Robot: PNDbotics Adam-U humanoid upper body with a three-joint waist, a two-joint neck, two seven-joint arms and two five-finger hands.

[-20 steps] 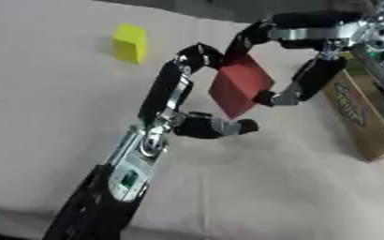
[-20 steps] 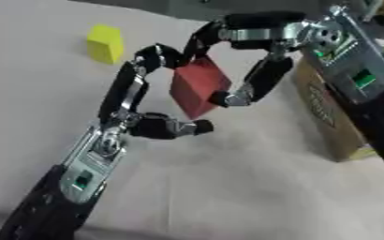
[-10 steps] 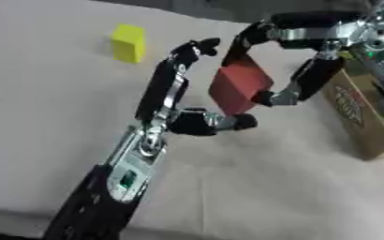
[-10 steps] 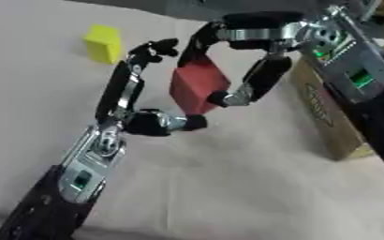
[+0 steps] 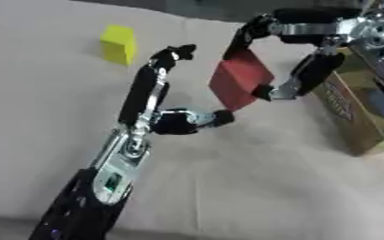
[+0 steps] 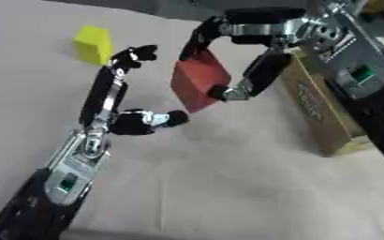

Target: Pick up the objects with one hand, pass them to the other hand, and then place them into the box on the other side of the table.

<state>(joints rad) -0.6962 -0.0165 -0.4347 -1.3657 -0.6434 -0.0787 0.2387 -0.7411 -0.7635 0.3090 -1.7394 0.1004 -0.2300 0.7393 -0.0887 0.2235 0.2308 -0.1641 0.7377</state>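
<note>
There's printing on the side of the cardboard box [image 5: 352, 110] over by the right edge of the table [image 5: 269, 187], but it's too blurry to read.

The red block [image 5: 239, 84] is up in the air, tilted, with its longer edges running from upper left down to lower right. It's a plain matte red, boxy shape with no markings I can see. The right hand [image 5: 298, 56] has it pinched, fingers over the top edge and thumb against the lower right side.

The left hand [image 5: 158, 105] is just beside the block with its fingers spread open, holding nothing and not touching it.

The yellow block [image 5: 118, 43] sits upright near the far left part of the table, well apart from both hands.
</note>
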